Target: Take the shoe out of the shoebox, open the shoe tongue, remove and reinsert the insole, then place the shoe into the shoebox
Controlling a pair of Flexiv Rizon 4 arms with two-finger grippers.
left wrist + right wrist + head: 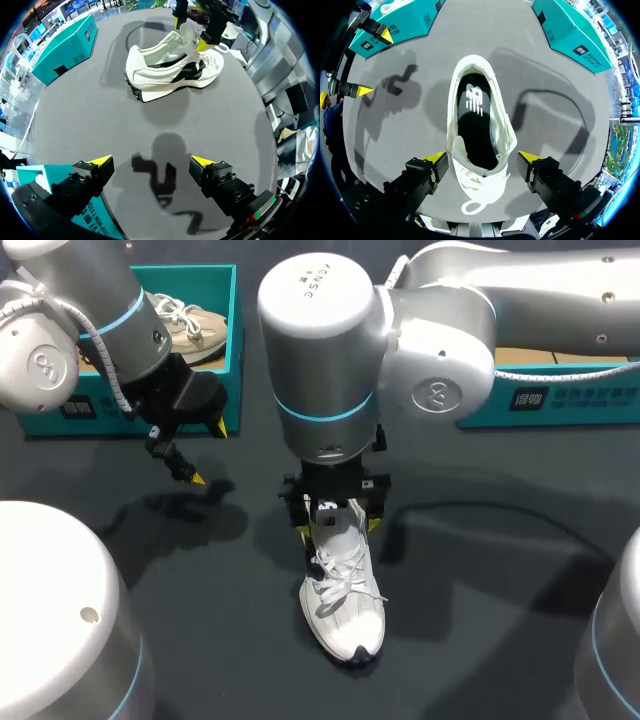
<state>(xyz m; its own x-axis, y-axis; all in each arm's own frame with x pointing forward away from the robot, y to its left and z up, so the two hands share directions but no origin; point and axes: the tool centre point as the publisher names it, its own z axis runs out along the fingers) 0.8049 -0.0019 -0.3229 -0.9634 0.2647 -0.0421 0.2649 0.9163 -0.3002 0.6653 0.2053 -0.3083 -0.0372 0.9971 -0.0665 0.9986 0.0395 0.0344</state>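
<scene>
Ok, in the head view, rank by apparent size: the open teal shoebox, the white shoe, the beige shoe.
1. open teal shoebox
2. white shoe
3. beige shoe, partly hidden, so its rank is unsure.

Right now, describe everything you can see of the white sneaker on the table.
The white lace-up sneaker stands upright on its sole on the dark grey table, toe pointing toward the robot. Its upper looks like white fabric with black side panels above a dark lugged sole. The laces hang loose, the tongue is lifted, and the opening shows a black insole with a white mark. The right end effector straddles its collar, open.
</scene>
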